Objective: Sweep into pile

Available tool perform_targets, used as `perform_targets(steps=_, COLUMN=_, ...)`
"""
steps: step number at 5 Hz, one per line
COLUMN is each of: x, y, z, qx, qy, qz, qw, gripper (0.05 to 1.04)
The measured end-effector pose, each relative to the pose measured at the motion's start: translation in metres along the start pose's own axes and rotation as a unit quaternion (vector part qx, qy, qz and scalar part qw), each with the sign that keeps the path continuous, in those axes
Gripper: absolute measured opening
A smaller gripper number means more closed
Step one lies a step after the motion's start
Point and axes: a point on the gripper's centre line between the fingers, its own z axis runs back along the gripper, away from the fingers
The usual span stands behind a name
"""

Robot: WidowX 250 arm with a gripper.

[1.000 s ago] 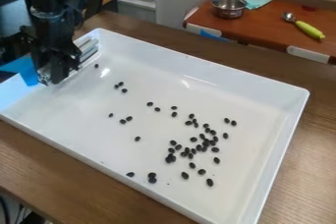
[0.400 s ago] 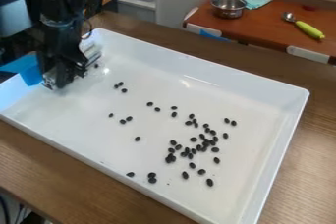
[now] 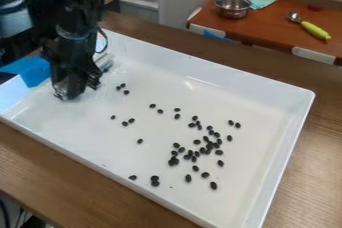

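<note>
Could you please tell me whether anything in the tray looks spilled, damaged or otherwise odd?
Nothing looks damaged. Small dark beans lie loose in the white tray, bunched right of centre with stragglers to the left, but such a scatter seems normal for a sweeping task.

White tray (image 3: 297, 122), black beans (image 3: 214, 185), brown wood-grained table (image 3: 320, 172), yellow-green spoon handle (rather bright) (image 3: 315, 30)
</note>
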Motion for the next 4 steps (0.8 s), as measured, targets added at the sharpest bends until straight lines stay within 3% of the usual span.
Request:
perform_targets(steps=2, x=-0.006, y=-0.032, z=0.004, qx=-0.003, qy=0.016, qz=-0.017, qw=0.9997, gripper=0.380)
perform_targets(steps=4, x=-0.015, y=-0.077, z=0.018, qx=-0.029, qy=0.035, qz=-0.030, qw=0.9985, gripper=0.380)
